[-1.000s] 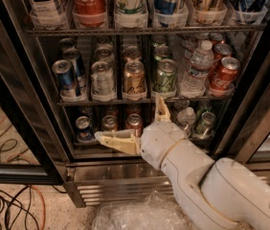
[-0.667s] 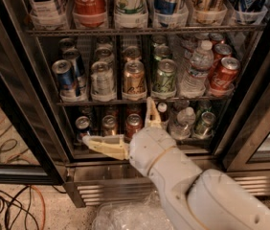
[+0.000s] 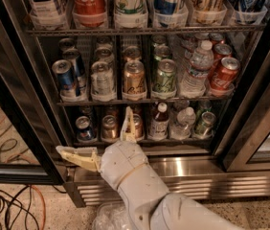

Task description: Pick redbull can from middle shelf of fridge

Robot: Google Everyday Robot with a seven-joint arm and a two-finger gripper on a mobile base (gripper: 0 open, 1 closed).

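The redbull can [image 3: 66,79] is slim, blue and silver, and stands upright at the left end of the middle shelf [image 3: 144,100], with another like it right behind. My gripper [image 3: 93,130] is open and empty. It sits below the middle shelf, in front of the bottom shelf and the fridge's ribbed steel base panel [image 3: 221,178]. One cream finger [image 3: 75,155] points left along the base. The other finger [image 3: 128,123] points up in front of the bottom-shelf cans. The gripper is below and to the right of the redbull can and does not touch it.
On the middle shelf a pale silver can [image 3: 101,79], a tan can [image 3: 134,79], a green can [image 3: 164,77], a water bottle [image 3: 196,70] and red Coke cans [image 3: 223,75] stand right of the redbull. Big cans fill the top rack. Black door frames flank the opening. Cables [image 3: 5,205] lie on the floor at the left.
My gripper and arm have moved left and slightly down, from the middle of the bottom shelf toward its left end. The fingers stay spread. No can has moved.
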